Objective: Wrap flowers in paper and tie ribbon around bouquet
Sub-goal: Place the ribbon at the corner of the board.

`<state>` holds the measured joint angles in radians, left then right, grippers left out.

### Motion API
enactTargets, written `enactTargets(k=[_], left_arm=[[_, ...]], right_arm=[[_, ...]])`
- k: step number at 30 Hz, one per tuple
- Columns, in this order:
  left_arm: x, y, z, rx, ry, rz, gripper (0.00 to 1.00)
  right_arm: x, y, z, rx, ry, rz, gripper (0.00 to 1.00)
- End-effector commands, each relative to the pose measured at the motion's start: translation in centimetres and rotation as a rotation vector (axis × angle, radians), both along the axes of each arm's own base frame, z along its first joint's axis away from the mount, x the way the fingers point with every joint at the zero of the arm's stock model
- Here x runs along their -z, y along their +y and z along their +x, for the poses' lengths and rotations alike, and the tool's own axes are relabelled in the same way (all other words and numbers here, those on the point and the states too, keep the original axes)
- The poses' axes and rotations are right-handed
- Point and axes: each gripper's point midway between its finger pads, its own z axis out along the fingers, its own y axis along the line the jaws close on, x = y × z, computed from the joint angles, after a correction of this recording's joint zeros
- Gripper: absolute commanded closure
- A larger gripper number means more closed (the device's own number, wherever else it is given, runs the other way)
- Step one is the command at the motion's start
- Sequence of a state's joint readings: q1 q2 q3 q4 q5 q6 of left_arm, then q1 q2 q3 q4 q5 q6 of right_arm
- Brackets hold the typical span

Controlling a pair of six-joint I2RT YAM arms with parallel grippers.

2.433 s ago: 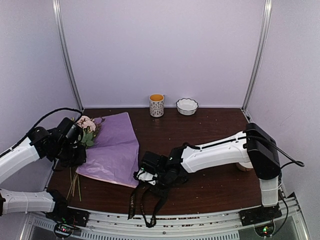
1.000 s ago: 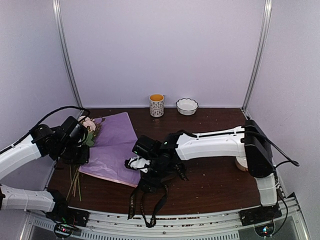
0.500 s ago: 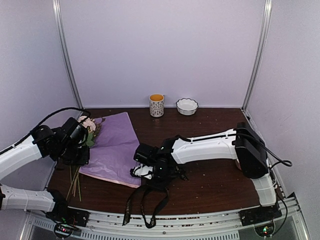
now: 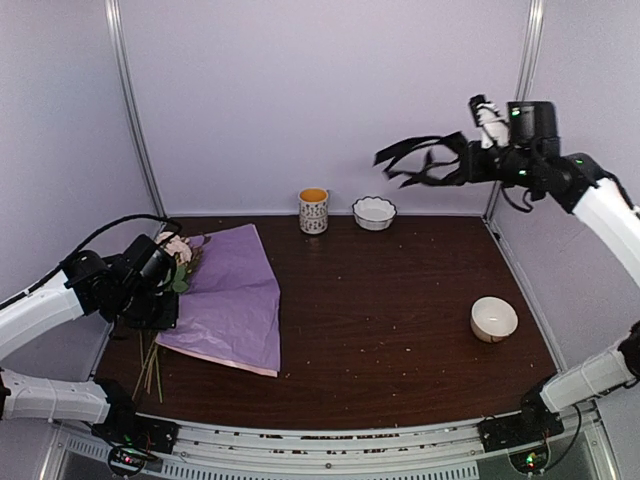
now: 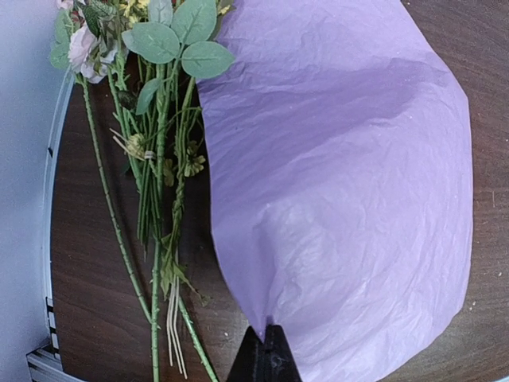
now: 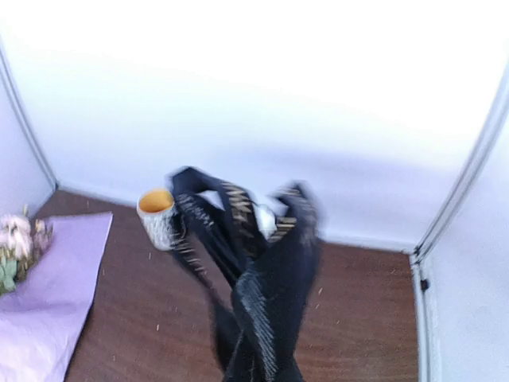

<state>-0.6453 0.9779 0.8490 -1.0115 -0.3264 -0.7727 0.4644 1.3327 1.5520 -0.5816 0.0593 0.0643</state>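
High in the air, the right gripper [image 4: 472, 163] clamps the ribbon [image 4: 412, 158]; only its wrist view shows the pale lettering.

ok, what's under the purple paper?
Only dark table shows around the paper. The flowers lie along its left edge, stems exposed. Anything beneath the sheet itself is covered.

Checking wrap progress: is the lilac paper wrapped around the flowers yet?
Spread, unwrapped: lilac tissue sheet lies beside pink-rose bunch, stems bare.

Right arm [image 4: 608, 208] high, both jaws closed
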Motion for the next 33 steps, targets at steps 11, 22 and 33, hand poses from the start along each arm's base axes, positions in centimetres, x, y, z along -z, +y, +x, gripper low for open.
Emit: enactTargets(k=[11, 22, 33], left_arm=[[-1.6, -0.1, 0.8, 0.033, -0.073, 0.01, 1.0], [-1.5, -0.1, 0.5, 0.046, -0.072, 0.0, 1.0], [-4.0, -5.0, -0.2, 0.17, -0.108, -0.077, 1.0]], right_arm=[[11.9, -2.3, 4.2, 0.054, 0.255, 0.03, 1.0], [23.1, -3.4, 5.8, 0.166, 0.598, -0.17, 0.09], [17.9, 11.1, -5.5, -0.294, 0.537, 0.117, 0.0]])
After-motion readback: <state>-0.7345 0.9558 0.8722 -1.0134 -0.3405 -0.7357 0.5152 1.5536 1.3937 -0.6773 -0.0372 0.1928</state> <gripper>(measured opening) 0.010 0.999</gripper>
